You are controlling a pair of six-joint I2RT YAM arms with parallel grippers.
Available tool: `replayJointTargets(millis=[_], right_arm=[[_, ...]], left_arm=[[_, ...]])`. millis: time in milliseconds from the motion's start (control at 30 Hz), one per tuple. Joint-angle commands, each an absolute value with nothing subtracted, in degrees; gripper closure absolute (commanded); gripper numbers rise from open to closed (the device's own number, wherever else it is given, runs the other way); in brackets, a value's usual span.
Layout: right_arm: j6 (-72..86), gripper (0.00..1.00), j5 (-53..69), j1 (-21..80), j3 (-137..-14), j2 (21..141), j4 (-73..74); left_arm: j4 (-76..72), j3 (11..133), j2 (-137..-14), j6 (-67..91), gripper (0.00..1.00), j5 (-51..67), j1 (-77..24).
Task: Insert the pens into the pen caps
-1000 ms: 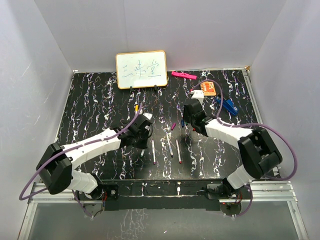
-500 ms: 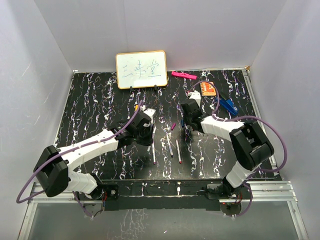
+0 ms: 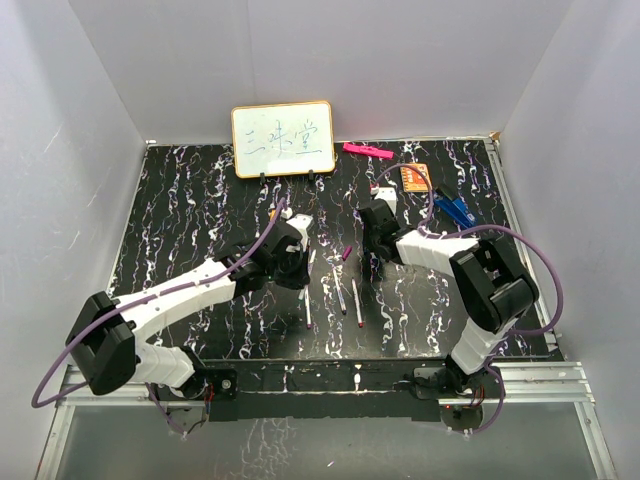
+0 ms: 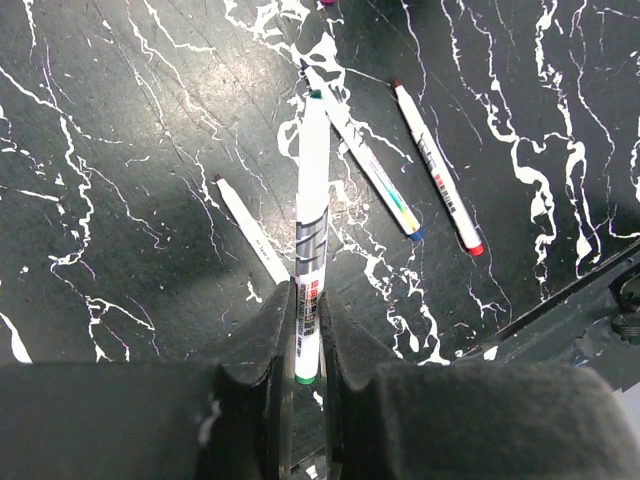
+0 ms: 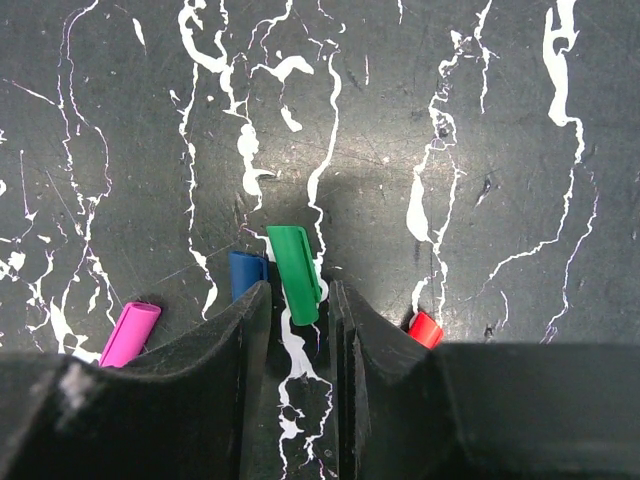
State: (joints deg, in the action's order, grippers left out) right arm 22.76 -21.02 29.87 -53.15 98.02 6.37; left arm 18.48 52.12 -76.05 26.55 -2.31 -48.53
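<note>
Pens [image 3: 342, 297] lie three abreast near the front middle of the black marbled surface [image 3: 180, 210], between the two arms in the top view. The left tool [image 3: 292, 262] hangs just left of them. The right tool [image 3: 374, 246] is down further back and to the right, and a purple cap [image 3: 346, 252] lies between the two tools. A whiteboard [image 3: 283, 139], a pink marker [image 3: 367, 151] and an orange card [image 3: 416, 178] sit toward the back.

In the left wrist view, the left tool [image 4: 305, 330] is clamped on a green-tipped pen [image 4: 312, 220] that points straight out from the fingers. The three loose pens lie on the surface beyond it.

In the right wrist view, the right tool [image 5: 297, 300] straddles a green cap [image 5: 294, 272], with a finger close on either side. Whether they actually press the cap I cannot tell. A blue cap [image 5: 245, 272] lies just beside the green one on its left. The purple cap [image 5: 130, 333] lies further left, and a red cap [image 5: 425, 328] lies to the right of the fingers.
</note>
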Motion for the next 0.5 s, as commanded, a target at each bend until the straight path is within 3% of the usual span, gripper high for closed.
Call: replayJointTargets(millis=[0, 467], right_arm=[[22.9, 0.71, -21.4, 29.6, -56.3, 99.0, 5.4], [23.5, 0.72, -22.7, 29.6, -57.2, 102.5, 6.0]], left_arm=[[17.4, 52.1, -73.1, 25.9, 1.00, -1.7, -48.3], [17.1, 51.1, -72.4, 26.5, 1.00, -1.8, -48.3]])
